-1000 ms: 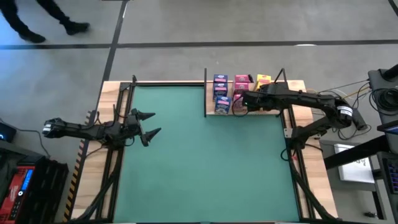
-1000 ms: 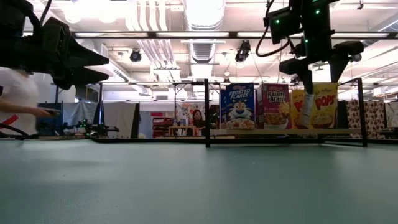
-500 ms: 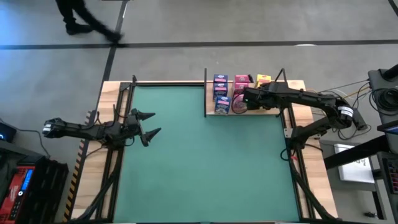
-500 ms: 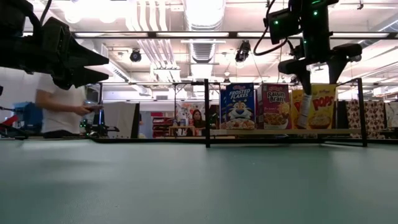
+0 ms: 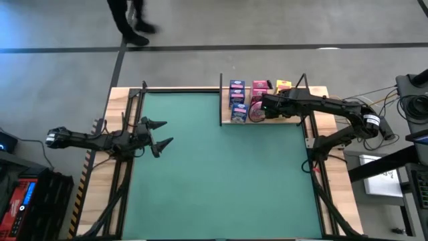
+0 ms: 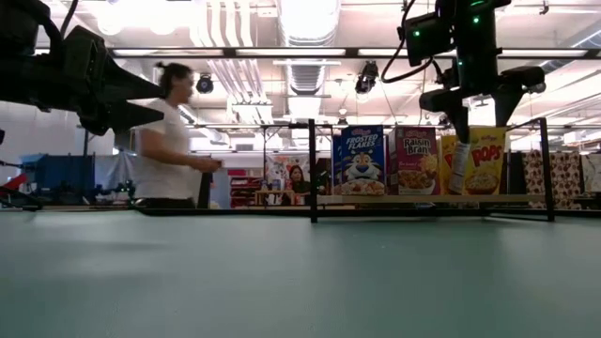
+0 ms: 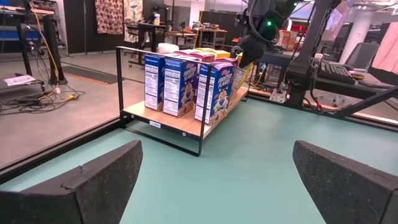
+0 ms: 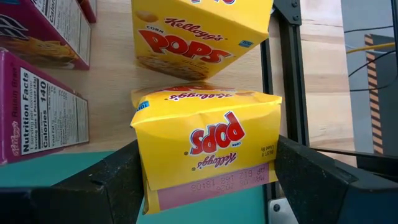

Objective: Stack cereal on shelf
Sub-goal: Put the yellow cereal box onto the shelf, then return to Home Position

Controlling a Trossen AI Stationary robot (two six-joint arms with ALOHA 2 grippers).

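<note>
Placing now: right gripper (image 8: 208, 180) is over the front right part of the shelf (image 5: 294, 120), at about 2 o'clock on the green mat (image 5: 221, 174) in the high view, fingers clamped on a yellow Pops box (image 8: 208, 146).
Right claw state: fingers roughly half spread, one pressed to each side of the yellow box; the box fills the gap between them.
Held box position: the low view shows the yellow Pops box upright with its foot at about board level; whether it rests on the wood or hangs just above it I cannot tell.
Box behind it: a second yellow Pops box (image 8: 202, 37) stands on the board just beyond the held one, near but seemingly not touching.
Done so far: blue Frosted Flakes boxes (image 7: 186, 84) stand in rows at the shelf's left end, pink Raisin Bran boxes (image 6: 414, 160) in the middle, yellow ones at the right end; the shelf looks nearly full.
Left to do: judging by this, release the held box and withdraw; no loose cereal shows on the mat, so this is probably the last or close to it.
Left gripper (image 5: 159, 134): waits at about 9 o'clock over the mat's left edge, fingers spread wide, nothing between them.
Room behind: a person (image 6: 169, 141) walks past beyond the table, well apart from both arms.
</note>
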